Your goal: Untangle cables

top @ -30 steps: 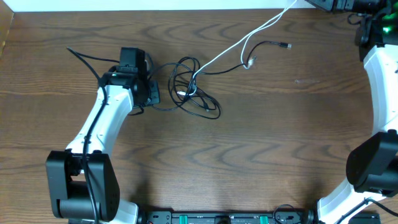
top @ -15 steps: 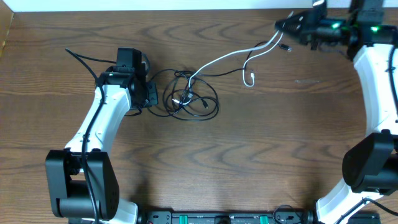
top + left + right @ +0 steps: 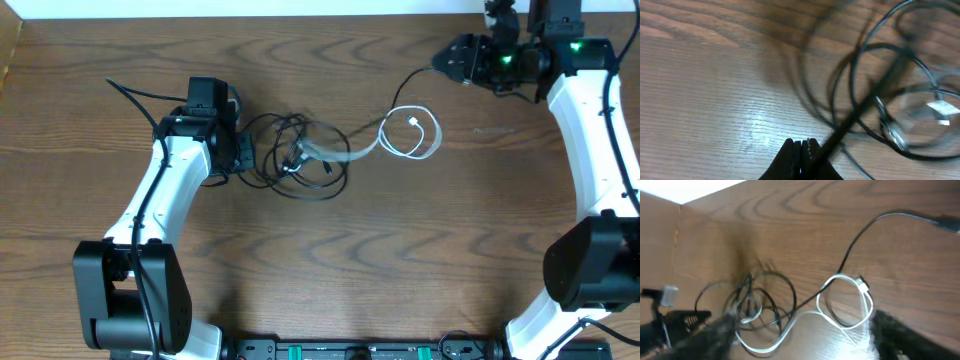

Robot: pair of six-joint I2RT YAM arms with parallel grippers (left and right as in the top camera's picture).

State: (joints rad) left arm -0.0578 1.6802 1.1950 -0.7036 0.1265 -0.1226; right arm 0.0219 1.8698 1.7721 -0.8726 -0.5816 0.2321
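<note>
The cables lie mid-table: a black tangle (image 3: 300, 160) and a white cable (image 3: 362, 152) that leaves it rightward and ends in a slack loop. My left gripper (image 3: 240, 152) sits at the tangle's left edge, shut, with a black cable (image 3: 860, 107) running out from the right side of its jaws (image 3: 802, 145). My right gripper (image 3: 452, 60) hovers at the back right, open and holding nothing. In the right wrist view its blurred fingers stand wide around (image 3: 804, 322), and the white cable (image 3: 802, 313) and the tangle (image 3: 755, 300) lie on the wood below. One black cable (image 3: 412, 78) reaches toward the right gripper.
A black wire (image 3: 125, 90) trails off the left arm toward the back left. The table's back edge meets a white wall (image 3: 250, 8). Black equipment (image 3: 360, 350) sits along the front edge. A black plug end (image 3: 947, 222) lies at the right.
The right gripper has opened and let go of the white cable. That cable dropped from a taut line into a slack loop on the table. The left arm held still.
</note>
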